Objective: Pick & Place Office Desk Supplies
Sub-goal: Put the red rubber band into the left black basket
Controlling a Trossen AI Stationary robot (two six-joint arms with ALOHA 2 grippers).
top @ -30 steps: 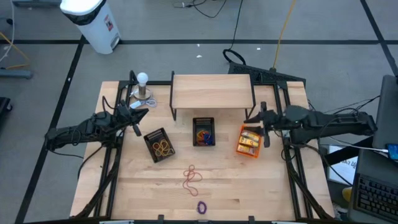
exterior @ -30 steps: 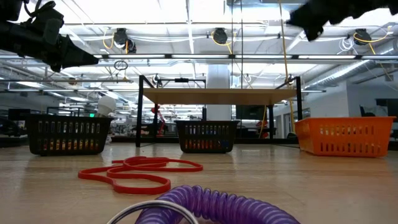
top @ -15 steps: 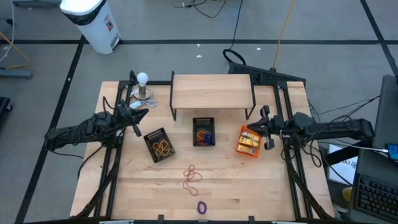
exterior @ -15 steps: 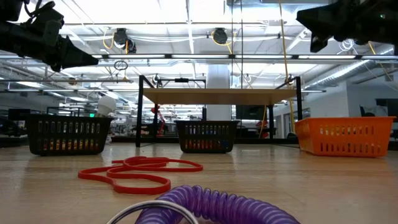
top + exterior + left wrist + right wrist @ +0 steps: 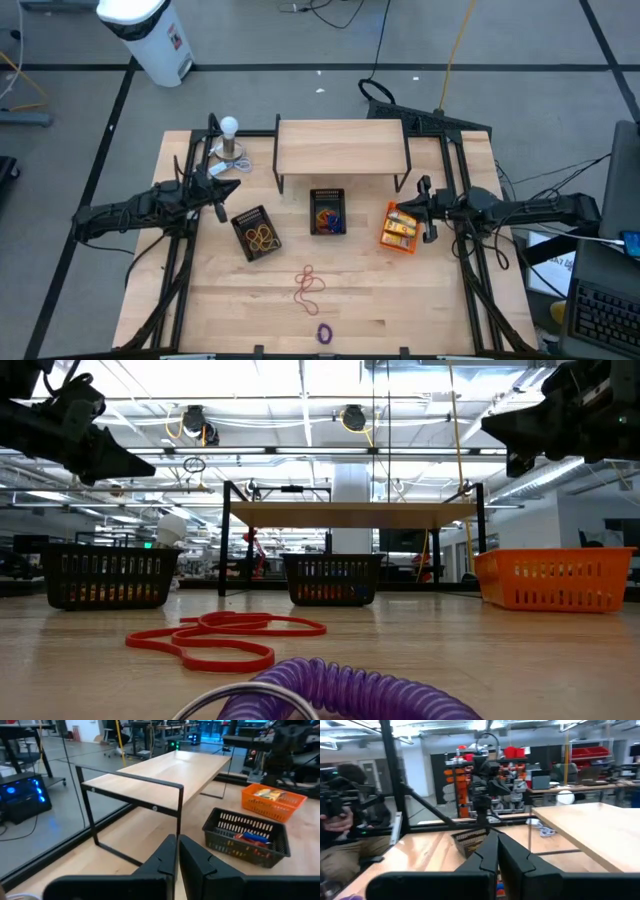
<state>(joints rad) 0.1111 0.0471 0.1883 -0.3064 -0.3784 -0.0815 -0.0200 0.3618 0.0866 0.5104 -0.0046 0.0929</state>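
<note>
Red rubber bands [image 5: 309, 284] [image 5: 215, 637] lie loose on the table's near middle, with a purple coiled ring [image 5: 323, 333] [image 5: 350, 690] nearer the front edge. The left black mesh bin [image 5: 257, 233] holds tan rubber bands. The middle black bin [image 5: 327, 212] [image 5: 247, 837] holds orange and blue bits, and the orange bin [image 5: 400, 227] [image 5: 553, 578] holds yellow packets. My left gripper [image 5: 228, 186] [image 5: 177, 840] hangs shut above the table's left side, holding nothing. My right gripper [image 5: 408, 207] [image 5: 496, 837] hangs shut above the orange bin, also holding nothing.
A wooden shelf on black legs [image 5: 340, 148] stands at the far middle. A white bulb-shaped object [image 5: 230, 140] sits at the far left. Bare wood lies either side of the red bands. A seated person [image 5: 345, 820] shows beyond the table in the right wrist view.
My right gripper has sunk lower above the orange bin and drawn a little toward the table's right edge, its fingers tipping up toward level. The bins, bands and ring have not moved.
</note>
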